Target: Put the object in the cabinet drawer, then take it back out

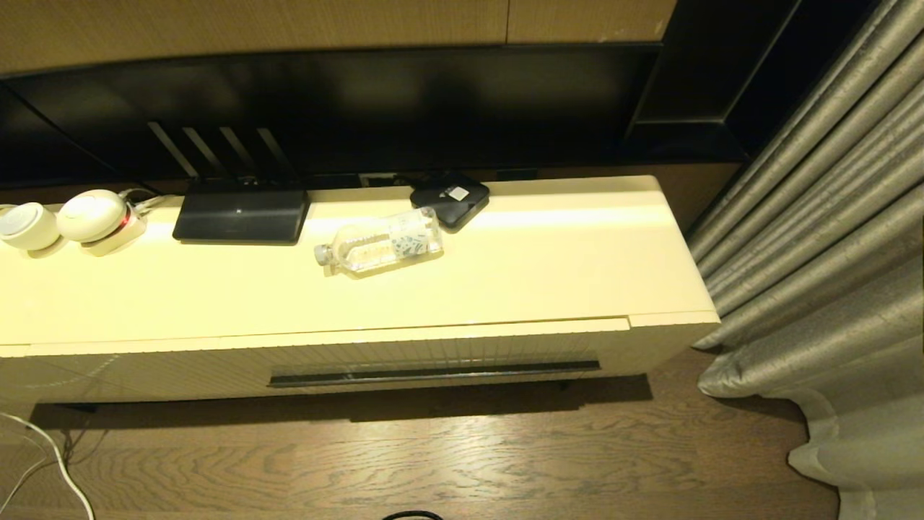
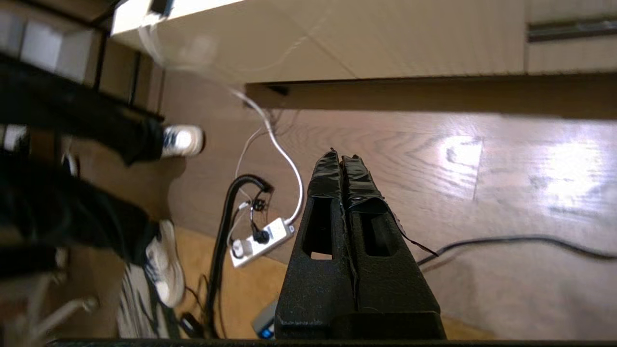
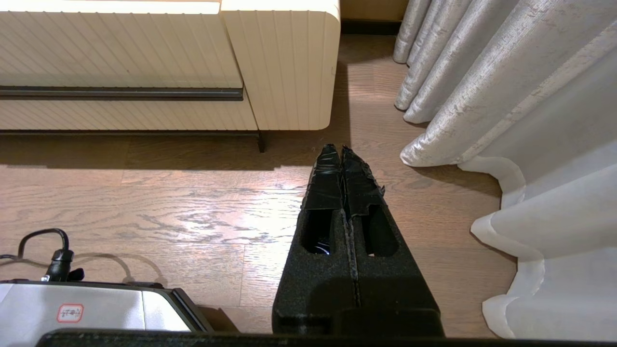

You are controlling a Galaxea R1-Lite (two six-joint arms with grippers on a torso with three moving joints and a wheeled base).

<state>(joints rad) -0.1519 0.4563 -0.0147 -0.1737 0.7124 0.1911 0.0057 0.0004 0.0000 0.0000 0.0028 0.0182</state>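
The object, a small clear water bottle (image 1: 380, 243), lies on its side on the cream cabinet top (image 1: 505, 267), cap toward the left, just in front of a black square box (image 1: 450, 198). The cabinet drawer (image 1: 433, 357) is shut, its ribbed front and long dark handle slot (image 1: 433, 374) facing me; the drawer front (image 3: 120, 53) also shows in the right wrist view. Neither arm shows in the head view. My left gripper (image 2: 341, 156) is shut and empty, low over the wooden floor to the cabinet's left. My right gripper (image 3: 336, 149) is shut and empty above the floor near the cabinet's right end.
A black router (image 1: 242, 214) and two white round devices (image 1: 90, 217) stand on the cabinet's left part, a dark TV (image 1: 325, 108) behind. Grey curtains (image 1: 830, 253) hang at the right. A person's legs and white shoes (image 2: 166, 262), a power strip (image 2: 260, 241) and cables lie on the floor at left.
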